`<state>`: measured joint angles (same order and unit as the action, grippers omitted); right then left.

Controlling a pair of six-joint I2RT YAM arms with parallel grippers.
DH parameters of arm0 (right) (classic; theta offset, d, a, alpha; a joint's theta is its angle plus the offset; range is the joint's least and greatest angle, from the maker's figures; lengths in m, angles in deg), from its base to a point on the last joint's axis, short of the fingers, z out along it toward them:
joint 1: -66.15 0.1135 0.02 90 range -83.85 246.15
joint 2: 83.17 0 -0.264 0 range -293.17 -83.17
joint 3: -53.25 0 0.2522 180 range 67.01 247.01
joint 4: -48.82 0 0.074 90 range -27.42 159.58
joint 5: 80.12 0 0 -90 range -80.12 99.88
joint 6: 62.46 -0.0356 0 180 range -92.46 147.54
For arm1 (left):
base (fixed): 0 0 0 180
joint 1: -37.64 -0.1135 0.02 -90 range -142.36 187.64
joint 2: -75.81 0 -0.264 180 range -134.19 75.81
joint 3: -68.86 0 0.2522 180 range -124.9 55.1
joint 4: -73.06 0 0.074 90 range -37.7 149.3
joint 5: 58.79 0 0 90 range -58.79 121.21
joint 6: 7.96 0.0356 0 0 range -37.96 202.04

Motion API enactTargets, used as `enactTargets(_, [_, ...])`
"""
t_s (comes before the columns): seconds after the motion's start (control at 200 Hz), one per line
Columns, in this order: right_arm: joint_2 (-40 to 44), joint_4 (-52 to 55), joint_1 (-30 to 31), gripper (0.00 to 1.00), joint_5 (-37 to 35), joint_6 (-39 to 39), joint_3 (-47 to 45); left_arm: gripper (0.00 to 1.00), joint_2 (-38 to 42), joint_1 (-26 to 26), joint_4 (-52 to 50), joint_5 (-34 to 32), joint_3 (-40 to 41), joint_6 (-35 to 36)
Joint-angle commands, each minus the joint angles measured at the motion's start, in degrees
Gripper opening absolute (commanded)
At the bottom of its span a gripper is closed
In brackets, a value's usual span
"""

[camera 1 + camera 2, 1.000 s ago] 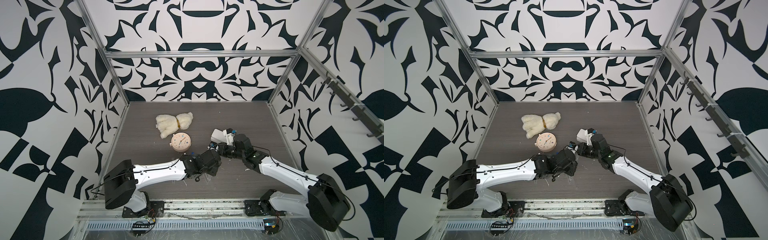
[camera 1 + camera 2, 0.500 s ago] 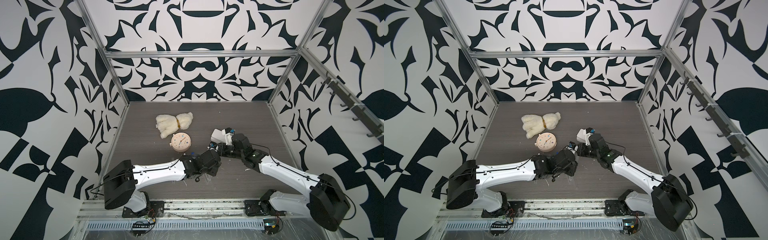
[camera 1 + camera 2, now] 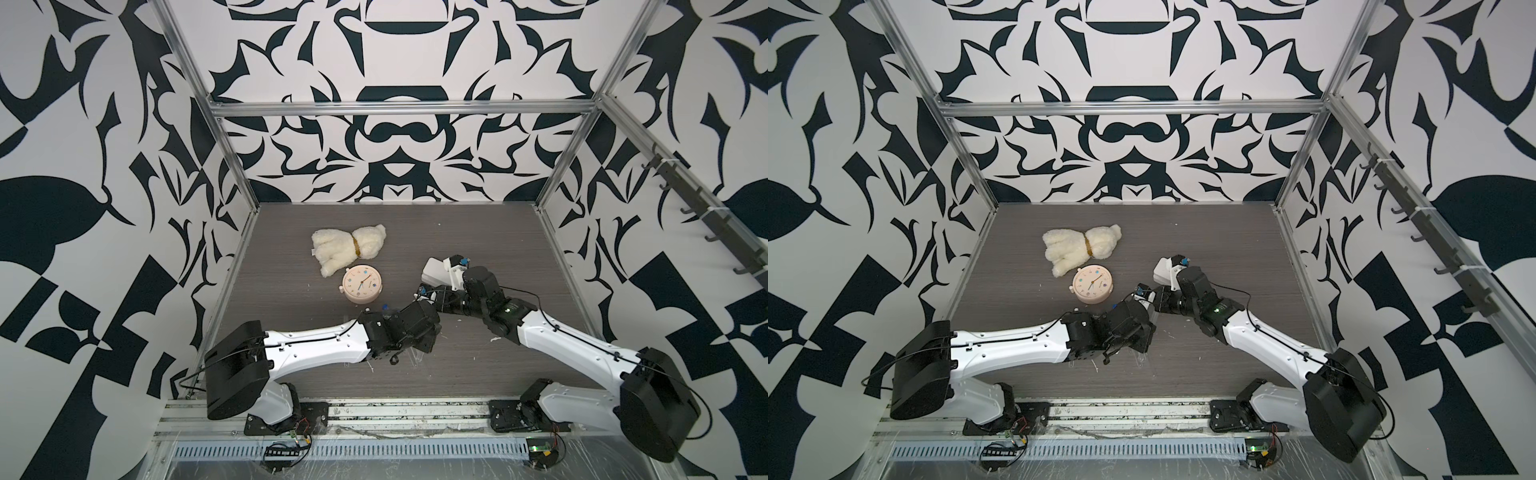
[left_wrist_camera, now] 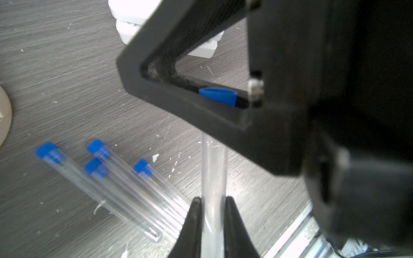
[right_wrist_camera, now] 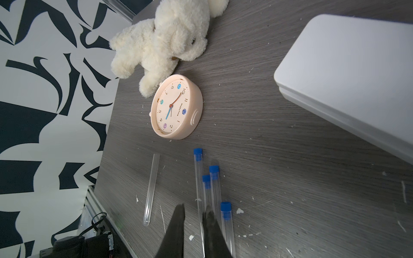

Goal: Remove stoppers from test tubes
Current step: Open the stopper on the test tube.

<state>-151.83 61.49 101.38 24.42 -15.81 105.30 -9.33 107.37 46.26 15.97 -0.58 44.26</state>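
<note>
4 test tubes [image 4: 138, 192] w/ stoppers [image 4: 96, 146] clustered flat; bare tube [image 5: 152, 189] apart; held tube [image 4: 213, 174] aloft.

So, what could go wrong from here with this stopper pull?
The left gripper grips the smooth held tube crosswise, between its fingertips; it may slide out as the right gripper pulls the stopper. A dropped stopper or tube could fall onto the four capped tubes lying close by and scatter them.
</note>
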Motion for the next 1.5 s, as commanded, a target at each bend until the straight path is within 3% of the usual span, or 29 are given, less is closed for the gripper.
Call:
enactTargets(0.0, [1.7,-3.2,-0.8,0.00,0.5,-1.8,0.9,0.12,1.5,0.1,-2.6,-0.8,1.9,-0.9])
enactTargets(0.58, [1.2,-8.1,-4.0,0.00,6.5,-7.0,-1.0,0.12,1.5,0.1,-2.7,-1.6,2.8,-1.3])
enactTargets(1.145, [1.5,-0.7,-4.0,0.00,-1.5,0.7,0.8,0.11,1.9,0.1,-3.5,-1.8,2.3,-1.3])
enactTargets(1.495, [3.6,0.9,-4.2,0.00,-3.1,1.7,1.0,0.11,2.6,0.1,-5.5,-3.4,2.8,-2.4])
